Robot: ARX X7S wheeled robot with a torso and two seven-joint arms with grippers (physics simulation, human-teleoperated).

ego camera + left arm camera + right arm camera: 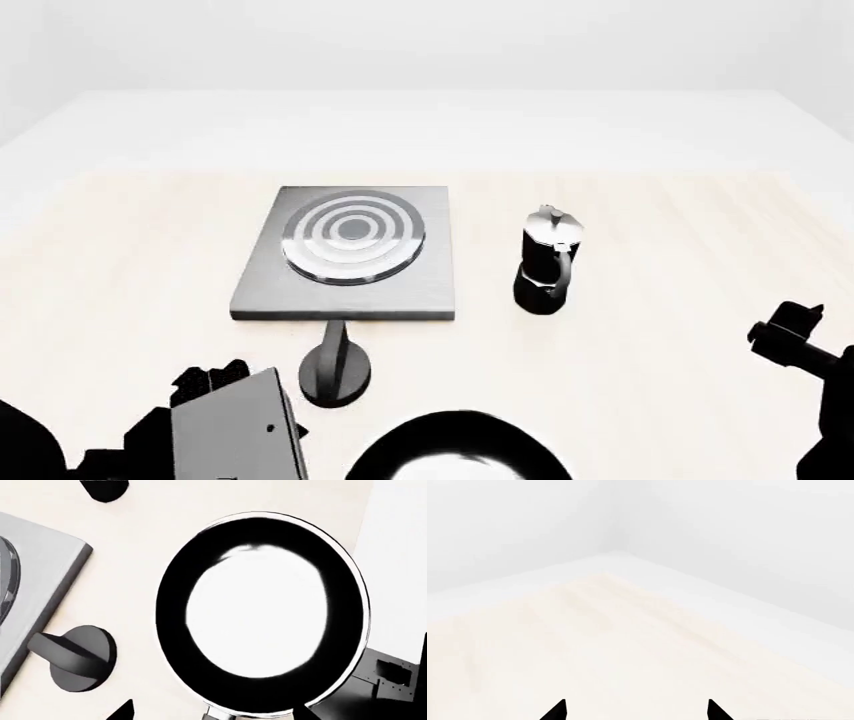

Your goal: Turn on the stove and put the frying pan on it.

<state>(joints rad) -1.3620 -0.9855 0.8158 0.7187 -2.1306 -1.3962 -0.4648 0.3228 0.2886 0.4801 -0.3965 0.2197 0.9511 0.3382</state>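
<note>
- Left wrist view: frying pan (261, 615) fills centre-right of frame, black rim, glossy pale inside, flat on the pale surface (140, 540). Handle stub just visible at bottom edge. Knob (79, 656) lower left, just beside the grey stove (41, 580) edge at far left. Left gripper (212, 711) shows only two dark finger tips at the bottom edge, spread apart, one each side of the handle stub, holding nothing that I can see.
- Head view: stove centre frame with burner rings; knob just below its front edge, near it. Moka pot (547, 262) upright to the right of the stove, apart from it. Pan at bottom centre, cut off by frame. Left arm (227, 425) lower left, right arm (801, 345) at right edge.
- Right wrist view: bare surface and white walls only. Right gripper (637, 712) fingers (557, 712) are wide apart, empty.
</note>
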